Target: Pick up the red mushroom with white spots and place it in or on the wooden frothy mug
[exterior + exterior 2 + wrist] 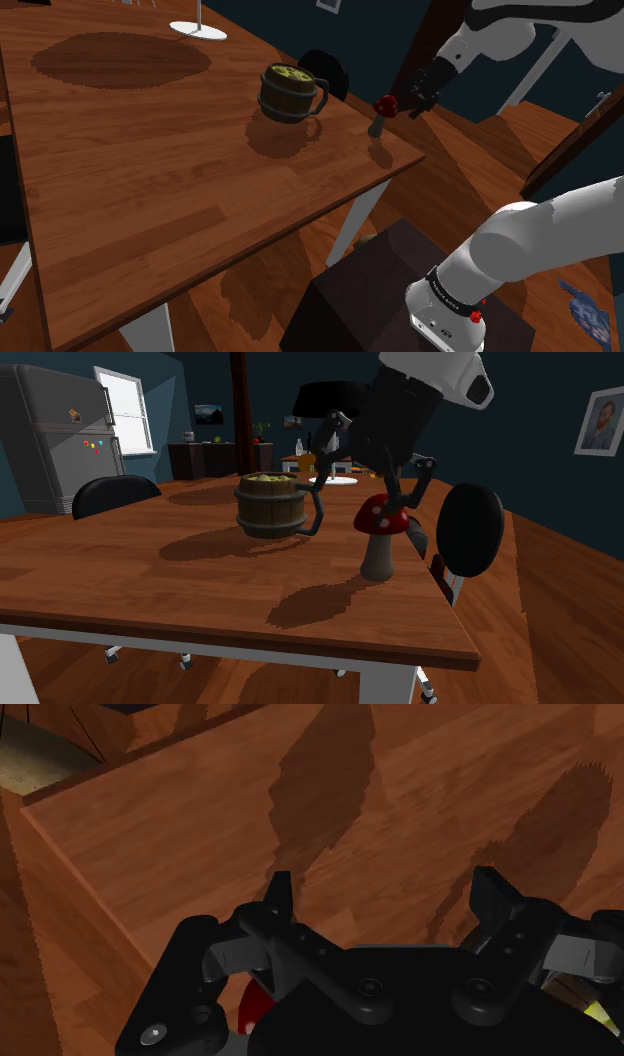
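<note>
I saw black two-finger pincer (385, 884) open, empty | red white-spotted mushroom (382, 517) stood just beside it | wooden barrel mug (272, 504) beyond that.

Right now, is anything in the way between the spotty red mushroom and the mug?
No. Only bare table lies between the mushroom and the mug. The open pincer sits right beside the mushroom's cap, with nothing between them.

The red mushroom with white spots (380, 539) stands upright on the wooden table (150, 587), near its corner. The black gripper (402, 512) hangs at the cap with its fingers spread; contact cannot be determined. The wooden mug (272, 505) stands nearby, its handle toward the mushroom.
</note>
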{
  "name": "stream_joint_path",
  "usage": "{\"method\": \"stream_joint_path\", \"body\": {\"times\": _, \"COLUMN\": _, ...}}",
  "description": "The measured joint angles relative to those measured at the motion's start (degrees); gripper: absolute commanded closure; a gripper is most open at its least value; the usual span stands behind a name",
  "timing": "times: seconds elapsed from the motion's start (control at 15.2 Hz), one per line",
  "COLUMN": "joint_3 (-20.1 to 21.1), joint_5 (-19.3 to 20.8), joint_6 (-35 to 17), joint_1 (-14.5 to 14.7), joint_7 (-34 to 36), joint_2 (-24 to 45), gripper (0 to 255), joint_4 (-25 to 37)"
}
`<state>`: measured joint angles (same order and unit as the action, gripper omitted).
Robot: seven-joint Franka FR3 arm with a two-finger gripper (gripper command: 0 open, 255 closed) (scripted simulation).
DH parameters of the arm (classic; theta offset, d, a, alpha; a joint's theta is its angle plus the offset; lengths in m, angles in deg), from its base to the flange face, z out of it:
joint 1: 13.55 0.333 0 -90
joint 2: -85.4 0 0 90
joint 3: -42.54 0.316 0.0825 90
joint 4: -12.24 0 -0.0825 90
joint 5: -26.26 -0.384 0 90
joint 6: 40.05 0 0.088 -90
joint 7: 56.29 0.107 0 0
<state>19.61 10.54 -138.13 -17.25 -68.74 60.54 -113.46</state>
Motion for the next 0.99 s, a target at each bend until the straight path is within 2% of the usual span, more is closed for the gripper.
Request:
{"method": "stream_joint_path", "body": {"times": 0.46, "joint_3": -10.76, "joint_5": -12.80, "joint_6": 0.78, "joint_1": 0.51, "joint_7": -11.19, "joint_2": 13.31, "gripper": 0, "joint_4": 10.02}}
{"method": "stream_joint_path", "body": {"times": 0.99, "joint_3": -9.98, "joint_5": -15.38, "joint_6": -3.80, "joint_1": 1.56, "joint_7": -12.35, "joint_2": 14.76, "gripper": 0, "joint_4": 6.98}}
